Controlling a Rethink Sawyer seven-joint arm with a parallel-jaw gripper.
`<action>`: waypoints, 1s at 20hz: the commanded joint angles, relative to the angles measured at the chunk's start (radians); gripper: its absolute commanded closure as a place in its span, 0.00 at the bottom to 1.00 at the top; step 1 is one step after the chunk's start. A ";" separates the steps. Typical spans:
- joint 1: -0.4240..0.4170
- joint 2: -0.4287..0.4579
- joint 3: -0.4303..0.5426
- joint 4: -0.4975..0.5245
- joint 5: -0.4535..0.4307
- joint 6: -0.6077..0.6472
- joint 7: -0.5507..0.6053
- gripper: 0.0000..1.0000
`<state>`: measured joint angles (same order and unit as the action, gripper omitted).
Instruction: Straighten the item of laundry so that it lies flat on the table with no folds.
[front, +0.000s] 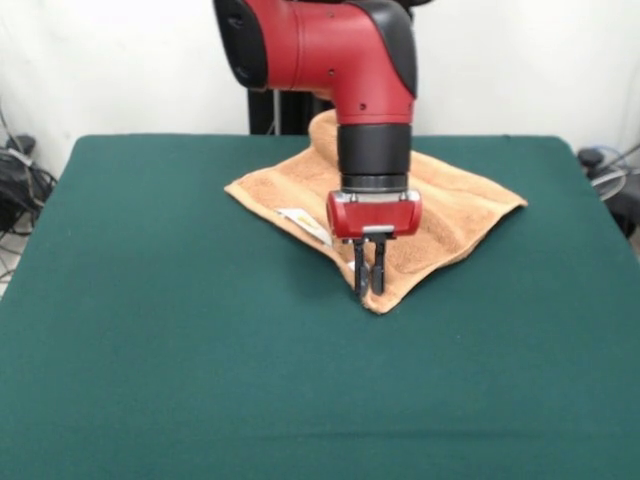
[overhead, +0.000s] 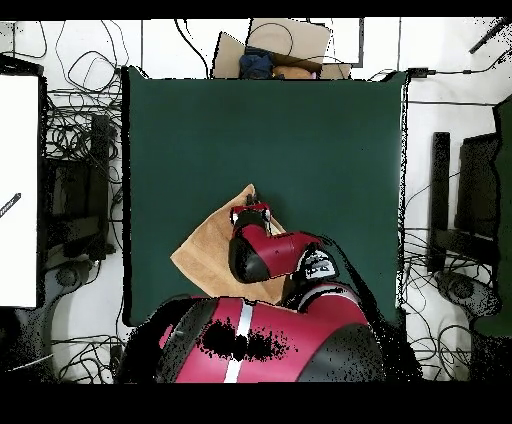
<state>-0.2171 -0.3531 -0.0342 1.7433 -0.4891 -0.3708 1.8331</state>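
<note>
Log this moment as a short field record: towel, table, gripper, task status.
towel: small orange-tan terry towel, lying as a diamond, white label near one edge, a raised fold at its far side behind the arm
table: dark green felt-topped table
gripper: red and black gripper, pointing down at the towel's near corner, jaws close together; contact unclear
task status: not flat yet

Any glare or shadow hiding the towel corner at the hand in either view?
Front view: even light, no glare; the hand casts only a faint shadow on the towel, and the near corner reads clearly. Overhead view: the arm covers much of the towel, but its left part shows clearly.
</note>
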 joint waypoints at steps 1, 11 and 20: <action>0.005 0.009 0.123 -0.139 0.003 0.169 0.064 1.00; -0.003 0.024 0.104 -0.154 -0.003 0.116 0.086 1.00; -0.010 0.110 0.127 -0.292 -0.005 0.115 0.060 1.00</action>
<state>-0.2117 -0.3563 -0.0229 1.6946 -0.4899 -0.2908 1.8331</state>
